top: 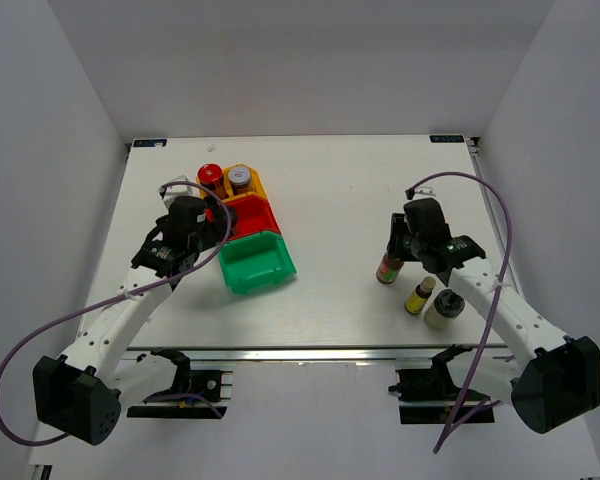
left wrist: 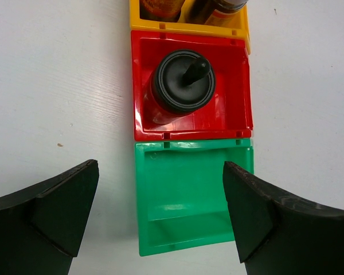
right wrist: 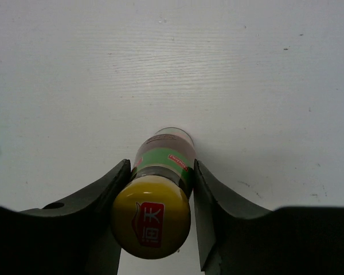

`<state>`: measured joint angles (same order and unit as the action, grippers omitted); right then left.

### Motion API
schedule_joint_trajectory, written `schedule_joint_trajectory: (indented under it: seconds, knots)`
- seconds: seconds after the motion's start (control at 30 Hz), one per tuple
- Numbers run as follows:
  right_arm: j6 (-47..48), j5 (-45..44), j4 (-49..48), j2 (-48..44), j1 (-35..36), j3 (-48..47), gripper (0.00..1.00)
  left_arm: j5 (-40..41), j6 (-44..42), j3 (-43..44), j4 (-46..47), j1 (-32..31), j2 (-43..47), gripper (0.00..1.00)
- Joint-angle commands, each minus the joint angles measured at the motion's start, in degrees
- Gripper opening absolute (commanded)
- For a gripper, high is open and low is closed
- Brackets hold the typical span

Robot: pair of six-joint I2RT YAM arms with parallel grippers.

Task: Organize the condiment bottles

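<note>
Pinching the slim bottle [right wrist: 159, 195] at the neck, your right fingers [right wrist: 117, 183] press both its sides just below the yellow cap. It stands upright on the counter [top: 340, 200], right of centre, base apparently down. So the step in hand looks like the pickup of this bottle.

Next move, by my read: lift straight up, carry it left across the counter to the bins, and keep it vertical. The grip is high, so the bottle could swing or tip.

Just beside it, nearer the arm bases, stand a second bottle [top: 420, 297] and a loose jar [top: 444, 308], close together. Mind them on the lift. Three items are on the counter and three are binned, so roughly halfway.

Your left fingers [left wrist: 63, 200] are spread wide, holding nothing, hovering over the bins. The bins run in a touching row, near to far:
- The green bin [left wrist: 183, 195] has nothing in it and is the likely target.
- The red bin [left wrist: 235, 86] holds one black-lidded jar [left wrist: 180, 86], upright.
- The yellow bin [left wrist: 160, 31], farthest, holds a red-capped jar [top: 209, 176] and a silver-capped jar [top: 239, 178] side by side.

Your left arm sits close over the green bin, so it may need to back off before the drop.
</note>
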<state>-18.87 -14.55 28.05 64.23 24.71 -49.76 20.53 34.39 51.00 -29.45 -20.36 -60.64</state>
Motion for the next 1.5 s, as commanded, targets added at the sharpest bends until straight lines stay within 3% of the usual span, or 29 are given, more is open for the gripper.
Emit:
schedule_joint_trajectory:
  seconds: [0.0,0.27,0.43,0.5,0.83,1.1,1.47]
  knots:
    - [-0.46,-1.36,-1.69,-1.11,0.25,0.36,0.43,0.73,-0.11,-0.99,0.89,0.06,1.75,0.98]
    - [0.67,2.50,-2.39,-2.97,2.09,-2.27,0.16,0.91,0.41,-1.43,0.89,0.06,2.81,0.98]
    - [3.05,3.65,-3.53,-2.53,6.74,-10.16,0.10,2.84,2.16,-1.34,-0.34,0.06,3.42,0.98]
    - [3.66,5.04,-5.11,-2.09,8.42,-12.02,0.00,3.81,2.52,-1.69,-0.52,-0.03,4.13,0.98]
    - [8.59,1.97,-9.33,14.60,27.48,-31.00,0.00,4.69,4.80,-3.01,-0.34,0.06,6.94,0.98]
    - [9.21,2.15,-15.57,27.77,32.59,-42.86,0.00,9.17,8.05,-2.93,-3.24,0.06,7.91,0.98]
    - [12.19,2.16,-18.11,39.57,37.51,-50.96,0.00,11.37,11.05,-3.98,-4.12,0.06,10.98,0.98]
